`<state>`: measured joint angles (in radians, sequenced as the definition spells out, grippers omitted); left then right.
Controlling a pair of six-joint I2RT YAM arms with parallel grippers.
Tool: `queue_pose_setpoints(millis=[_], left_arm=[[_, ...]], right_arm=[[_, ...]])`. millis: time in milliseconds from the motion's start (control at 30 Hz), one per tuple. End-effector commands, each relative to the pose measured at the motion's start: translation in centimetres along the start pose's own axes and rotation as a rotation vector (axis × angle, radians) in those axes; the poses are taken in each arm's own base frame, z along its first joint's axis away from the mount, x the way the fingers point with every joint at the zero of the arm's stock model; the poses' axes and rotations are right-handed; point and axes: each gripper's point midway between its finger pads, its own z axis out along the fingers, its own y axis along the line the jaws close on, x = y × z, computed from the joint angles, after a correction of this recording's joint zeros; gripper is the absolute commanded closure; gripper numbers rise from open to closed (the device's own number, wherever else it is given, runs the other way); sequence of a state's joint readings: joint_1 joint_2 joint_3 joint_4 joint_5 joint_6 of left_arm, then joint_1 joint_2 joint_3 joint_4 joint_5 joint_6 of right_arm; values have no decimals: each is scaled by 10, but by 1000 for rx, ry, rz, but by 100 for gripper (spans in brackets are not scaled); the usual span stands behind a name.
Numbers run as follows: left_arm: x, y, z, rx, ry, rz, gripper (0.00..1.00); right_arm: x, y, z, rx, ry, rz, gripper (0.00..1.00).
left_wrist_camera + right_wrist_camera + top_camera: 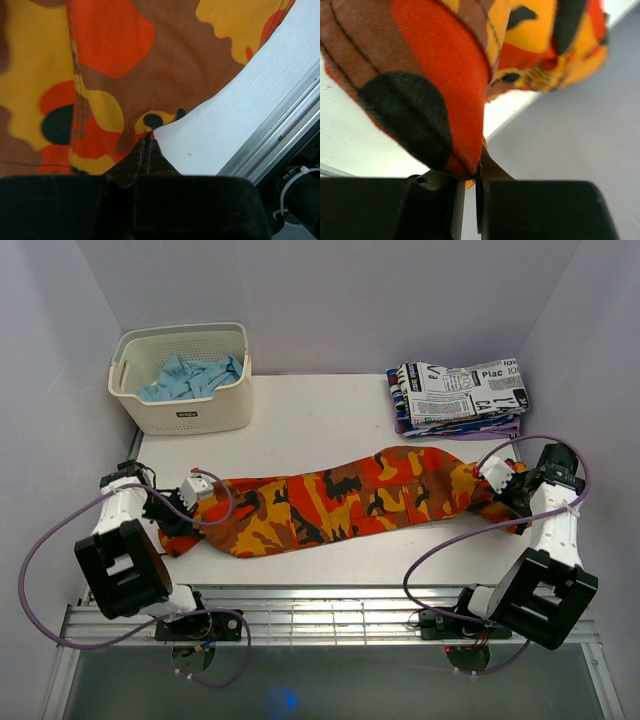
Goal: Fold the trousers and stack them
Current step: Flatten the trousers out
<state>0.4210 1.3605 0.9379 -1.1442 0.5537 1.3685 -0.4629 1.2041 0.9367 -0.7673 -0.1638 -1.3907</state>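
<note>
The camouflage trousers (340, 498) lie stretched across the table from left to right, folded lengthwise, in orange, red, yellow and dark brown. My left gripper (180, 515) is shut on their left end; in the left wrist view the cloth (115, 75) fills the upper left and the gripper (146, 150) pinches its edge. At the right end my right gripper (507, 492) is shut on the trousers, and in the right wrist view a bunched fold (435, 85) hangs from the gripper (479, 172), lifted off the table edge.
A cream laundry basket (183, 413) with light blue cloth (190, 377) stands at the back left. A folded stack topped by a white newspaper-print garment (462, 393) sits at the back right. The table's metal front rail (320, 615) runs between the arm bases.
</note>
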Motion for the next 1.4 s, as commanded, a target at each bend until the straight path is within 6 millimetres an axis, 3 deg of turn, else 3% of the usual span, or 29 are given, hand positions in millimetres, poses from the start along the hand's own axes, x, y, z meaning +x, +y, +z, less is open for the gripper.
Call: queue_pose_setpoints(millis=[0,33,200,333,433,500,633,700,767,833,867,900,967,1000,1033,1067,1100,1200,1233,1333,1367], left_arm=[[25,34,27,-36,75,-48,100],[28,39,35,-34,84,-123,100],[37,102,67,-111,136,-309,100],[40,167,81,-215,161,-403,100],[33,202,72,-282,162,-396,100],[16,225,54,-327,137,-350,100],[-18,242,8,-360,73,-274,100],[-37,245,-27,-389,24,-238,100],[-46,240,-48,-387,-9,-210,100],[-49,239,-83,-432,-40,-186,100],[-45,233,-90,-429,-34,-168,100],[-33,228,-97,-425,-45,-180,100],[-12,213,-113,-423,-35,-163,100],[-2,207,-113,-415,-27,-164,100],[15,191,-101,-370,-16,-183,100],[30,183,-107,-377,-1,-159,100],[50,163,-87,-321,24,-186,100],[87,140,-70,-289,99,-162,100],[103,117,-46,-229,123,-181,100],[130,109,-25,-247,201,-131,100],[139,105,-14,-248,217,-133,100]], right_arm=[[-6,0,17,-60,0,-87,92],[-10,1,23,-81,0,-83,92],[-14,2,62,-151,87,-30,92],[-41,-10,86,-129,96,-19,92],[-57,-26,89,-122,87,0,92],[-69,-52,83,-81,69,3,92],[-76,-88,43,20,36,-42,92],[-79,-103,24,74,12,-68,92],[-77,-113,-3,125,-15,-101,92],[-68,-115,-20,149,-26,-106,92],[-67,-112,-34,165,-45,-144,92],[-59,-101,-30,143,-38,-154,92],[-42,-92,-41,166,-19,-225,92],[-32,-83,-38,155,-5,-238,92],[-14,-61,-29,111,18,-228,92],[-6,-50,-24,87,31,-259,92],[11,-22,-8,17,49,-250,92],[27,7,1,-14,77,-305,92],[35,34,15,-73,80,-311,92],[48,59,27,-107,115,-380,92],[58,77,34,-152,140,-392,87]])
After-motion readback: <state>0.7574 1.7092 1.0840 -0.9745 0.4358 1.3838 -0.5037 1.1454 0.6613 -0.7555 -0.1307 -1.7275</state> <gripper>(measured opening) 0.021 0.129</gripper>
